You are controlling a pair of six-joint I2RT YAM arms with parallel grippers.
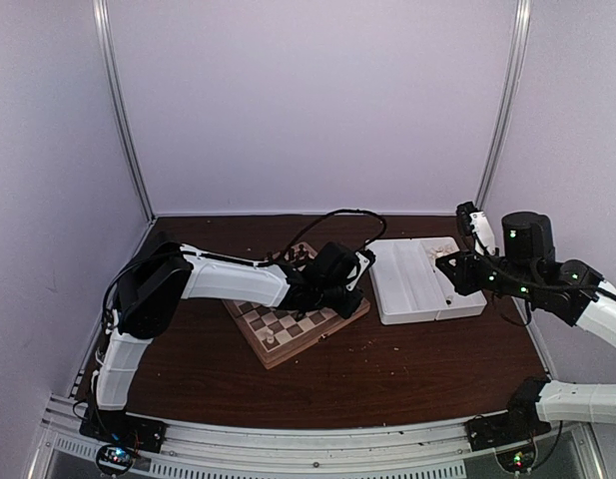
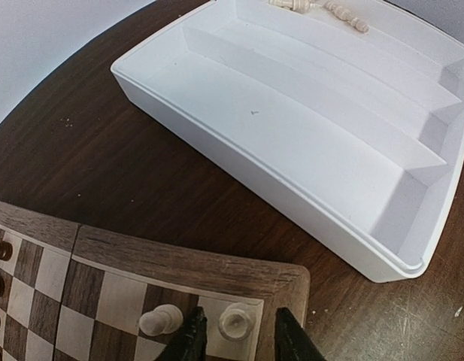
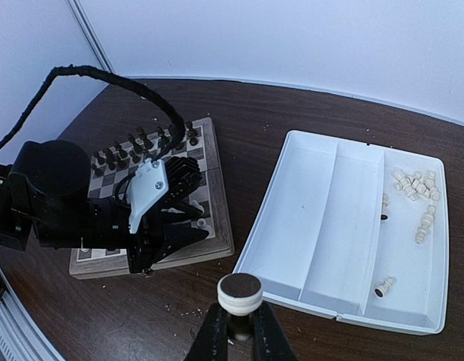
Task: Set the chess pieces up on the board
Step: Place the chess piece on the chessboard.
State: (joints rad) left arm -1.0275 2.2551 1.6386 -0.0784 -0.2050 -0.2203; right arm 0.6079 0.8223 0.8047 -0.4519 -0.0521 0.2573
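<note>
The board [image 1: 309, 348] lies mid-table, with dark pieces along its far edge. My left gripper [image 2: 242, 340] is low over the board's right corner, open. Its jaws stand either side of a cream piece [image 2: 236, 322] upright on the corner square, with gaps on both sides. A second cream piece [image 2: 159, 319] stands one square to the left. My right gripper [image 3: 241, 335] is shut on a cream piece [image 3: 240, 293], held with its dark felt base towards the camera, above the table by the tray's near edge. Several more cream pieces [image 3: 416, 184] lie in the tray.
The white tray [image 1: 407, 289] with three compartments sits right of the board, and it also shows in the left wrist view [image 2: 292, 143]. Dark pieces [image 3: 141, 143] line the board's far rows. The left arm's black cable [image 3: 104, 79] arches over the board. Small crumbs lie on the brown table.
</note>
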